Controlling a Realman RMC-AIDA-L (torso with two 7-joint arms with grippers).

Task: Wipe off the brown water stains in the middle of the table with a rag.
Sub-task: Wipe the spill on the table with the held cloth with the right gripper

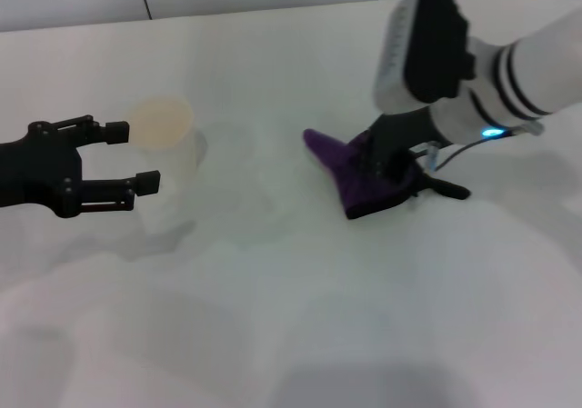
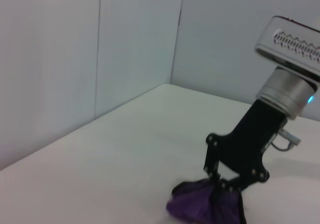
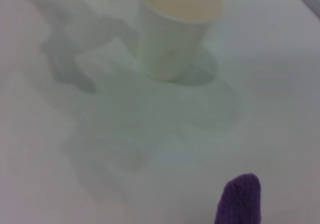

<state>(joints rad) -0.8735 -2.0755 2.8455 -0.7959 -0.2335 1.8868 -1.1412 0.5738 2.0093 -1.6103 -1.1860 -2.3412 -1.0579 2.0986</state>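
One rag [image 1: 364,174], one cup [image 1: 166,144], two pincers.

The large white smooth tabletop [image 1: 300,335] lies open across its whole near side, with nothing standing on it there, so a gripper could sweep freely along that stretch. Between the upright white paper cup [image 1: 168,140] and the crumpled dark purple fuzzy rag [image 1: 359,172] runs a bare lane of table. The cup stands just beside the open fingers of the black left gripper [image 1: 130,156], blocking the way from that side toward the middle. The right gripper [image 1: 396,167] sits down on the rag, its white arm slanting in from the far right and filling that corner. Behind the cup the table is bare up to the wall.
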